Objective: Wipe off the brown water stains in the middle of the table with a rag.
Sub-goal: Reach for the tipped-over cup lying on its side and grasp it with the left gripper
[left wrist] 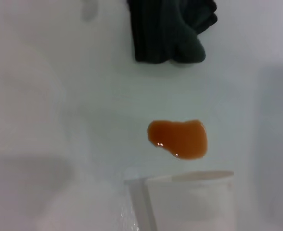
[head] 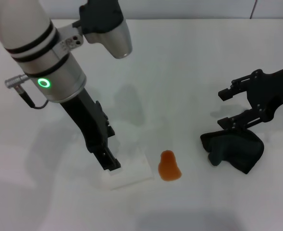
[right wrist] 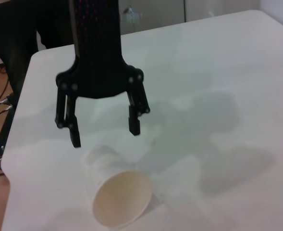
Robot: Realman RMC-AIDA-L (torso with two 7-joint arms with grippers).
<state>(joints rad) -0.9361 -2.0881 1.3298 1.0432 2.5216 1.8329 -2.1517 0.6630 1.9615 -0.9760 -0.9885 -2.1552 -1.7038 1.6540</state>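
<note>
Your right hand (head: 226,107) hung spread and empty just over the rag (head: 233,148), the brown water stain (head: 169,166) untouched mid-surface (head: 189,57) beside the tipped paper cup (head: 128,171) under your released left hand (right wrist: 104,130); grasping seemed next.

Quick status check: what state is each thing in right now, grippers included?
Stain: unwiped, one glossy blob on the table.
Rag: crumpled on the table, apart from the stain.
Cup: tipped on its side, empty, beside the stain.
Left gripper: open, just above the cup, holding nothing.
Right gripper: open, just over the rag, not gripping it.
</note>
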